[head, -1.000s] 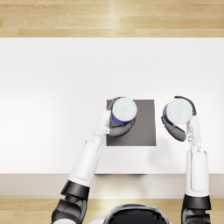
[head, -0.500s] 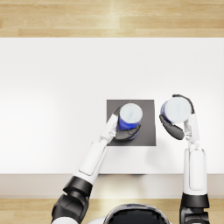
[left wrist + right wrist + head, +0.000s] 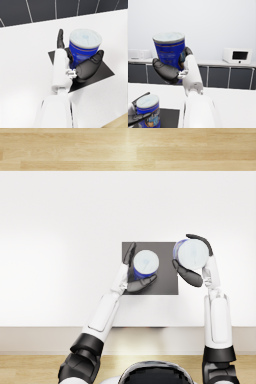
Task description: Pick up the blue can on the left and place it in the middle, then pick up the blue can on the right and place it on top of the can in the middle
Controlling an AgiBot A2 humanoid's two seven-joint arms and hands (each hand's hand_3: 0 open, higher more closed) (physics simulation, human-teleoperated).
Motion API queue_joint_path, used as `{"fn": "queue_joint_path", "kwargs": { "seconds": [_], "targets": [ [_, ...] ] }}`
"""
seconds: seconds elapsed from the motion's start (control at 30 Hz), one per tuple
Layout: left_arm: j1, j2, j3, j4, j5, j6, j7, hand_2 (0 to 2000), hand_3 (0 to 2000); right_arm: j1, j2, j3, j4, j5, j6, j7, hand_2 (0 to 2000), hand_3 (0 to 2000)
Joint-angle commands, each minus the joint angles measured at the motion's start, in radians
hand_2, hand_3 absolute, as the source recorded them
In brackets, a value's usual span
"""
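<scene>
On the white table point(image 3: 60, 253), the left hand point(image 3: 131, 273) is open around a can point(image 3: 145, 264) standing on the dark mat point(image 3: 165, 280); the right hand point(image 3: 192, 264) holds another can point(image 3: 191, 254) aloft.

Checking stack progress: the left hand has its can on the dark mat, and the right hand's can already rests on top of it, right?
Not quite. The right hand holds its can in the air, beside the mat, as the right wrist view shows. The left hand does have its can on the mat.

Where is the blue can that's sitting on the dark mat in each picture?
Head view: can on the mat, centre, left hand around it.
Left wrist view: can upper middle, beyond the forearm.
Right wrist view: can bottom-left corner.
Shared landmark: dark mat.
</scene>
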Motion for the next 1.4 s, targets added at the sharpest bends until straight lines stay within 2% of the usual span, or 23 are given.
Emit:
{"fn": "queue_joint_path", "kwargs": {
  "seconds": [0.03,0.07,0.13,0.17,0.2,0.23,0.27,0.37,0.43,0.47,0.53,0.67,0.97,1.17,1.2,1.23,1.3,1.33,1.4],
  "targets": [
    [-0.126,-0.065,-0.114,-0.344,0.0,0.001,0.082,0,0,0.083,-0.03,0.076,0.019,0.0,0.002,0.0,2000,1520],
    [-0.182,-0.088,-0.168,-0.468,0.0,0.002,0.141,0,0,0.099,-0.04,0.091,0.015,0.0,0.011,0.002,2000,1520],
    [-0.272,-0.112,-0.298,-0.672,0.0,0.004,0.214,0,0,0.119,-0.056,0.139,0.005,0.0,0.013,0.003,2000,1520],
    [-0.364,-0.062,-0.609,-0.782,0.0,0.004,0.236,0,0,0.191,-0.121,0.257,-0.053,0.0,0.013,0.004,2000,1520],
    [-0.375,-0.061,-0.616,-0.77,0.0,0.004,0.251,0,0,0.201,-0.129,0.274,-0.073,0.0,0.011,0.002,2000,1520],
    [-0.391,-0.06,-0.614,-0.777,-0.001,0.005,0.262,0,0,0.32,0.078,0.531,-0.088,0.0,0.013,0.001,2000,1520],
    [-0.404,-0.06,-0.606,-0.778,-0.001,0.005,0.27,0,0,0.234,-0.079,0.35,-0.097,-0.001,0.01,0.001,2000,1520],
    [-0.412,-0.061,-0.593,-0.776,-0.002,0.005,0.283,0,0,0.244,-0.089,0.354,-0.131,0.001,0.009,-0.002,2000,1520],
    [-0.419,-0.059,-0.587,-0.773,-0.002,0.005,0.287,0,0,0.248,-0.096,0.365,-0.164,0.001,0.013,-0.027,2000,1520],
    [-0.426,-0.059,-0.576,-0.774,-0.002,0.005,0.288,0,0,0.252,-0.101,0.361,-0.189,0.001,0.0,-0.058,2000,1520],
    [-0.435,-0.057,-0.564,-0.766,-0.001,0.005,0.289,0,0,0.267,-0.114,0.347,-0.243,0.001,-0.081,-0.124,2000,1520],
    [-0.438,-0.054,-0.547,-0.759,-0.001,0.005,0.29,0,0,0.258,-0.119,0.353,-0.304,0.0,-0.143,-0.176,2000,1520],
    [-0.441,-0.046,-0.534,-0.749,-0.001,0.005,0.29,0,0,0.221,-0.121,0.342,-0.35,0.0,-0.15,-0.192,2000,1520],
    [-0.441,-0.042,-0.546,-0.749,-0.001,0.005,0.291,0,0,0.201,-0.125,0.317,-0.437,0.0,-0.094,-0.194,2000,1520],
    [-0.441,-0.041,-0.546,-0.749,-0.001,0.005,0.291,0,0,0.197,-0.125,0.31,-0.449,0.0,-0.083,-0.192,639,1193],
    [-0.444,-0.04,-0.544,-0.757,-0.001,0.005,0.291,0,0,0.192,-0.124,0.302,-0.45,0.0,-0.098,-0.19,0,867],
    [-0.452,-0.039,-0.542,-0.747,-0.001,0.005,0.291,0,0,0.186,-0.125,0.287,-0.448,0.0,-0.128,-0.196,0,213],
    [-0.443,-0.039,-0.545,-0.759,-0.001,0.005,0.291,0,0,0.181,-0.125,0.278,-0.448,0.0,-0.137,-0.197,0,0],
    [-0.452,-0.037,-0.543,-0.752,-0.001,0.005,0.291,0,0,0.171,-0.125,0.269,-0.445,0.0,-0.151,-0.2,0,0]
  ]
}}
